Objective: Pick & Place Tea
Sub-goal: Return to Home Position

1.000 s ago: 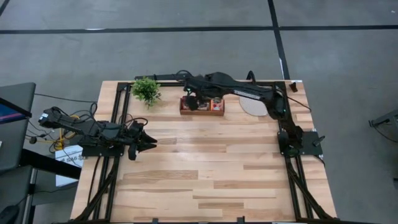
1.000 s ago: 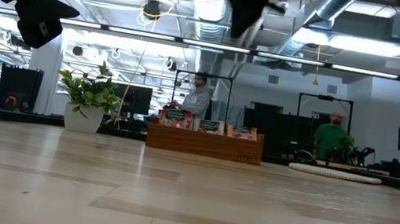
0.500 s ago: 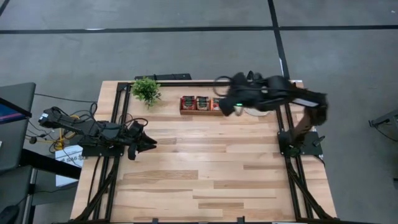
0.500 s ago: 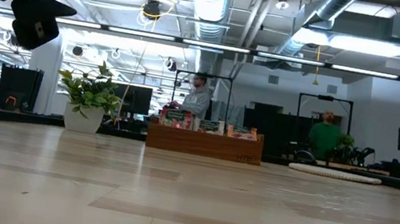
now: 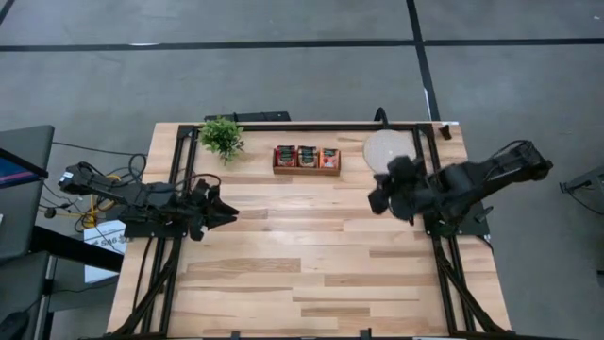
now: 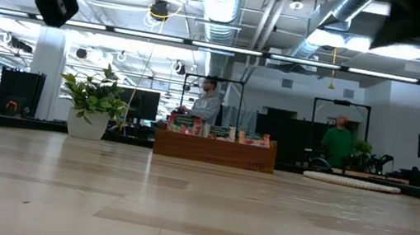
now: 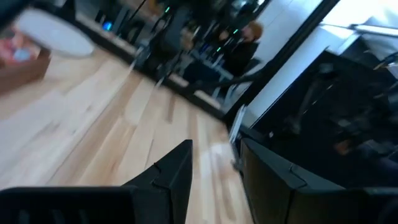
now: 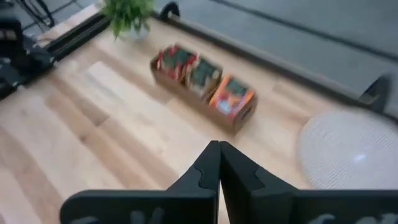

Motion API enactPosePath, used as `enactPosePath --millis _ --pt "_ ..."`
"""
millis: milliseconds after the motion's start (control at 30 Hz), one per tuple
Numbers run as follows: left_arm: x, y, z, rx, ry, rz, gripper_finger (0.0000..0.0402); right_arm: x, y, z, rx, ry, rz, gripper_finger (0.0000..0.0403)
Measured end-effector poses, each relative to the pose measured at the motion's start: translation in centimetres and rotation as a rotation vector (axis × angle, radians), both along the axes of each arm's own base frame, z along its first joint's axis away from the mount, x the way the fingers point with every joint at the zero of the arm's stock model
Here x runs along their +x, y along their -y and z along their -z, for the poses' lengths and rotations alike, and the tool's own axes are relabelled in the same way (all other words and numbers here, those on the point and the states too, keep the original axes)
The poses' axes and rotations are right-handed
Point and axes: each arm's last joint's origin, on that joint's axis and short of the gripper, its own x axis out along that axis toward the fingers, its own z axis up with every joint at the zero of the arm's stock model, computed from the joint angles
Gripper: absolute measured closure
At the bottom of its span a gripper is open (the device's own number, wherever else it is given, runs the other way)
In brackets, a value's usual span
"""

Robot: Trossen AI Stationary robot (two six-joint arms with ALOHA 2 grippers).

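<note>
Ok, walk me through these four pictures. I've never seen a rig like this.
This is a robot with two dark arms working at a wooden table. Each arm ends in a two-finger pincer. One picture looks straight down from above. Another looks level across the tabletop into the room behind. The other two come from cameras on the arms' wrists, looking past their own fingers.

The left pincer is open and empty, over the table's left side. The right pincer is shut on nothing, above the table's right side.

Along the far edge sit a small potted plant, a wooden organizer with three sections holding tea sachets, and a round pale disc. Nothing is being held.
</note>
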Motion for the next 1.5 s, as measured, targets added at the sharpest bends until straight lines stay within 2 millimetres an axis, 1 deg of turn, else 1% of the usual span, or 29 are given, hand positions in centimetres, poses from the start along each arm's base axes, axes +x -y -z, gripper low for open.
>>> enactPosePath --millis 100,200,300,367,467,500,533,567,633,700,800,900,1000,1067,1133,1200,1233,1333,1400,1500 --pt "0.0 0.0 -0.5 0.027 0.053 0.0 0.0273 -1.8 0.0 3.4 0.052 0.009 0.046 0.0403" --pt "-0.1 0.0 -0.8 0.039 0.082 0.006 0.0273 -3.9 0.3 5.5 0.096 0.015 0.098 0.0403" --pt "-0.2 0.0 -0.9 0.034 0.094 0.007 0.0273 -5.7 0.5 6.6 0.191 0.013 0.119 0.0403" --pt "-0.2 0.0 -0.9 0.02 0.093 0.007 0.0273 -6.5 0.5 7.2 0.265 -0.022 0.109 0.0403" --pt "-0.2 0.0 -0.7 0.007 0.075 0.007 0.0273 -7.0 0.4 7.9 0.397 -0.056 0.118 0.0403" --pt "-0.2 0.0 -0.7 0.001 0.07 0.007 0.0273 -7.0 0.3 8.1 0.416 -0.057 0.119 0.0403" --pt "-0.1 0.0 -0.7 -0.013 0.067 0.007 0.0273 -6.9 0.1 8.2 0.4 -0.071 0.084 0.0403" --pt "-0.1 0.0 -0.6 -0.027 0.063 0.007 0.0273 -6.8 0.0 8.2 0.358 -0.098 0.007 0.0403" --pt "-0.1 0.0 -0.6 -0.039 0.061 0.007 0.0273 -6.3 -0.7 8.0 0.273 -0.116 -0.207 0.0403" --pt "-0.1 0.0 -0.8 0.005 0.081 0.009 0.0273 -5.6 -1.5 7.1 0.198 -0.053 -0.422 0.0403" --pt "-0.5 0.0 -1.5 0.117 0.174 0.056 0.0273 -5.3 -2.0 5.1 0.113 0.119 -0.613 0.0403" --pt "-1.1 0.0 -2.1 0.178 0.259 0.091 0.0273 -6.1 -1.5 3.8 0.066 0.239 -0.687 0.0403" --pt "-1.9 -0.1 -2.2 0.211 0.289 0.116 0.0273 -7.2 -0.7 3.8 0.077 0.329 -0.689 0.0403" --pt "-2.5 -0.2 -2.2 0.219 0.292 0.13 0.0273 -8.0 -0.3 4.5 0.09 0.422 -0.702 0.0403" --pt "-2.9 -0.3 -2.1 0.218 0.293 0.142 0.0273 -8.6 -0.2 5.3 0.095 0.558 -0.761 0.0403" --pt "-3.1 -0.3 -2.1 0.221 0.307 0.164 0.0273 -8.8 -0.3 6.3 0.083 0.696 -0.806 0.0403" --pt "-3.2 -0.3 -2.1 0.231 0.316 0.176 0.0273 -8.7 -0.4 7.1 0.08 0.742 -0.825 0.0403" --pt "-3.3 -0.2 -2.2 0.249 0.328 0.192 0.0273 -8.4 -0.8 9.9 0.103 0.806 -0.857 0.0403" --pt "-3.2 -0.2 -2.1 0.255 0.335 0.191 0.0273 -8.3 -0.9 11.4 0.133 0.843 -0.851 0.0403" --pt "-3.0 -0.1 -1.4 0.263 0.363 0.184 0.0273 -8.2 -1.0 13.2 0.144 0.885 -0.855 0.0403"
